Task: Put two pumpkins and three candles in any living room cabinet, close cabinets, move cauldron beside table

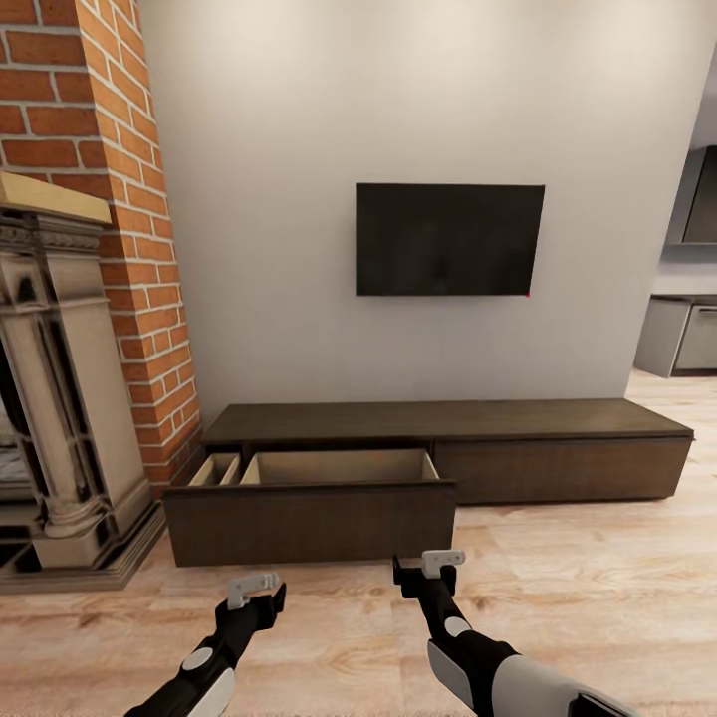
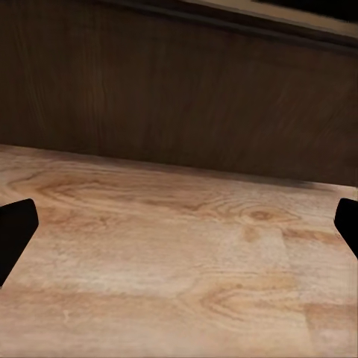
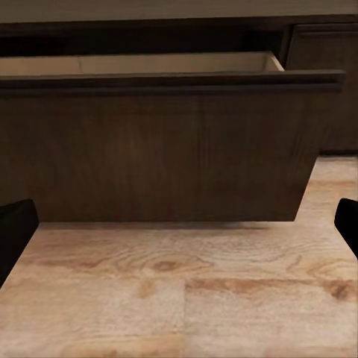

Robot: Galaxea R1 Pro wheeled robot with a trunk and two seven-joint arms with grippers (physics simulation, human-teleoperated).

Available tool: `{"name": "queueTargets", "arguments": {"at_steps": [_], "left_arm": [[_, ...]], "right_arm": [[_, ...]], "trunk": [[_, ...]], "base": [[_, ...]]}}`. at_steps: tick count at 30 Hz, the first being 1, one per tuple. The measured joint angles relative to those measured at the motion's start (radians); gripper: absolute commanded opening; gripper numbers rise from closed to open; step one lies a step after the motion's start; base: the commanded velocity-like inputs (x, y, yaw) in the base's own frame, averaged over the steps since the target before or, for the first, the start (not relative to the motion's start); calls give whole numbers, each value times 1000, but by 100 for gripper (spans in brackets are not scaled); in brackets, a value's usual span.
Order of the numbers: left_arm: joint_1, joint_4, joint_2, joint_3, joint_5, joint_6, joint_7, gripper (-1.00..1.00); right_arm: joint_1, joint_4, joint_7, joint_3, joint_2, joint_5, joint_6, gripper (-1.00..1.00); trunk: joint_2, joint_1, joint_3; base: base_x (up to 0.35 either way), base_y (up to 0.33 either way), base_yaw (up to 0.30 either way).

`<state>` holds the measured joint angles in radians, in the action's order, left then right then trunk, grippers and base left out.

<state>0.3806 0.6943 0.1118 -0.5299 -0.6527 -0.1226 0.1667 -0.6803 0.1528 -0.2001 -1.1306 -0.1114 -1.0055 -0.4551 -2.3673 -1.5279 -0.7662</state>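
The long dark-brown cabinet point(image 1: 558, 453) stands against the white wall. Its left drawer point(image 1: 309, 518) is pulled out over the floor, and the pale beige inside point(image 1: 339, 465) has a divider near its left end. The drawer front hides the drawer's floor. My left gripper point(image 1: 254, 595) hovers open low over the wood floor, just short of the drawer front point(image 2: 179, 89). My right gripper point(image 1: 428, 570) is open too, facing the drawer's right half point(image 3: 164, 149). Nothing lies between either pair of fingers. The pumpkins, candles, cauldron and table are out of view.
A stone fireplace point(image 1: 60, 398) with a brick chimney point(image 1: 139, 249) rises at the left, its hearth beside the open drawer. A black TV point(image 1: 450, 239) hangs above the cabinet. Grey kitchen units point(image 1: 682, 334) show at the far right. Open wood floor point(image 1: 597, 597) lies to the right.
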Motion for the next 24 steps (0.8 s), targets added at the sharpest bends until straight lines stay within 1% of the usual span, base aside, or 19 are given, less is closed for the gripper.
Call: {"name": "queueTargets", "arguments": {"at_steps": [11,16,19,24], "left_arm": [[0,3,0,0,0,-5,0,100],[-1,49,5,1,0,-5,4,100],[-1,56,7,1,0,-6,6,100],[-1,59,9,2,0,-10,9,100]], "right_arm": [[0,0,0,0,1,0,-2,100],[0,0,0,0,1,0,-2,100],[0,0,0,0,1,0,-2,100],[0,0,0,1,1,0,-2,100]], "trunk": [[-77,-42,-34],[-112,-61,-50],[-132,-72,-60],[-133,-75,-79]], "base": [[0,0,0],[0,0,0],[0,0,0],[0,0,0]]}}
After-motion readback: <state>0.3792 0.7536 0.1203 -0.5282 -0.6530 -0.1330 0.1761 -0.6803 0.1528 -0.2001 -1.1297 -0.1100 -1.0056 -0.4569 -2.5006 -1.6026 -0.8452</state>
